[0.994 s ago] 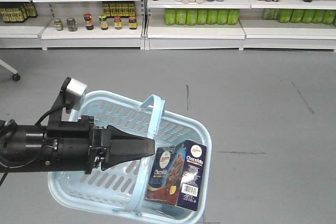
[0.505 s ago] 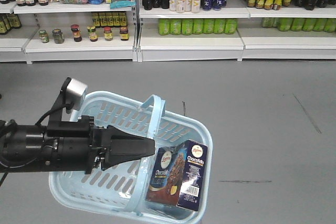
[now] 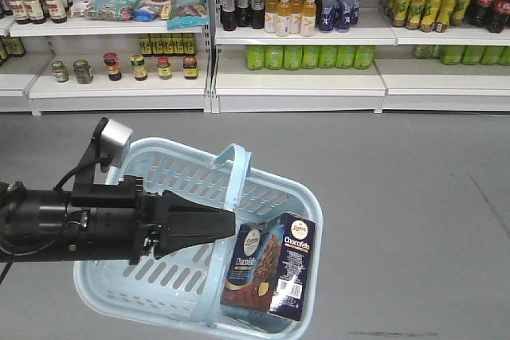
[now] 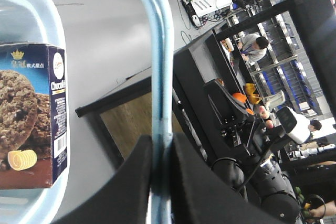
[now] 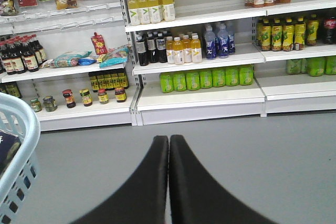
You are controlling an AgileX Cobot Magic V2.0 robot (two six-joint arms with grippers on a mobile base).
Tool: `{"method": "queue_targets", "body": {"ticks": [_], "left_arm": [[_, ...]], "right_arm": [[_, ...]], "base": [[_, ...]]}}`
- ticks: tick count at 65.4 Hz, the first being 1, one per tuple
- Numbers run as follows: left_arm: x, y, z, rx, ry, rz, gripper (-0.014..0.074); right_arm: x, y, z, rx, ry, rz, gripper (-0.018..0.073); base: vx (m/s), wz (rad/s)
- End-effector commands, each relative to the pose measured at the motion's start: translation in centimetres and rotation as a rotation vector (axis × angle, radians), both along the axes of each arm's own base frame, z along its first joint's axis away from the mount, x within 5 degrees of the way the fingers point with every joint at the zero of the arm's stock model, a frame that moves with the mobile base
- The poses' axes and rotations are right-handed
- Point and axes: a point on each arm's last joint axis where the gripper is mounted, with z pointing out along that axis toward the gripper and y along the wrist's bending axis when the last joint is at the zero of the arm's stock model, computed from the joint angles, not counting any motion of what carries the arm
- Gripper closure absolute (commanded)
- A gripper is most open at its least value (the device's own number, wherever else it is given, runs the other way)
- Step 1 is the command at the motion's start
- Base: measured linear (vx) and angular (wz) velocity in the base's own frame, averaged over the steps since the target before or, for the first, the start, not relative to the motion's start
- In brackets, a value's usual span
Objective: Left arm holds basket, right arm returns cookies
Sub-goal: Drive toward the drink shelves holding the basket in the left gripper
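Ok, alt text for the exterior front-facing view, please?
The black left gripper clamps the handle of a light blue basket with a navy Danisa cookie box standing in its right end. Beyond grey floor, white shelves hold bottles and jars.

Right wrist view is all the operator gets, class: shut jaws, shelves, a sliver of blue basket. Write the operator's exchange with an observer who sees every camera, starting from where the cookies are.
Operator: Where are the cookies?
Observer: The cookies stand inside the basket, at its right end in the front view, past the handle.
Operator: Upright?
Observer: Tilted, top tipped toward the basket's right rim, with the barcode panel facing the front camera.
Operator: What carries the basket?
Observer: The left gripper, its jaws closed on the handle, as the left wrist view shows.
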Motion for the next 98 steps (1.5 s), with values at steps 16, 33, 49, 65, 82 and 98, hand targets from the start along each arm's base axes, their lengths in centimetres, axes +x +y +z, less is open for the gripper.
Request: {"method": "queue_targets", "body": {"ticks": [16,33,49,65,82,98], "left_arm": [[-0.19,-0.22,2.68,-0.147,-0.041,0.001,0.0605],[-0.19,-0.22,2.68,-0.147,-0.041,0.001,0.0605],[-0.16,-0.22,2.66,-0.144,-0.041,0.004,0.0605],[-0.14,-0.21,2.67,-0.144,-0.041,0.005,0.0605],[-0.13,-0.21,2.66,-0.143,-0.041,0.007,0.0604],[-0.12,-0.21,2.65,-0.143,-0.041,0.008,0.0604]], "right_arm": [[0.09,-0.03,-0.06,-0.001,-0.052,-0.004,0.0567],[0.09,-0.03,-0.06,-0.001,-0.052,-0.004,0.0567],[0.09,-0.03,-0.03,-0.001,-0.053,-0.004,0.0567],[0.09,-0.03,-0.03,-0.001,-0.053,-0.004,0.0567],[0.09,-0.03,-0.03,-0.001,-0.053,-0.004,0.0567],[0.09,-0.03,-0.03,-0.001,-0.053,-0.004,0.0567]], "base": [[0.40,0.00],[0.39,-0.06],[0.39,-0.09],[0.38,-0.10],[0.38,-0.12],[0.37,-0.15]]}}
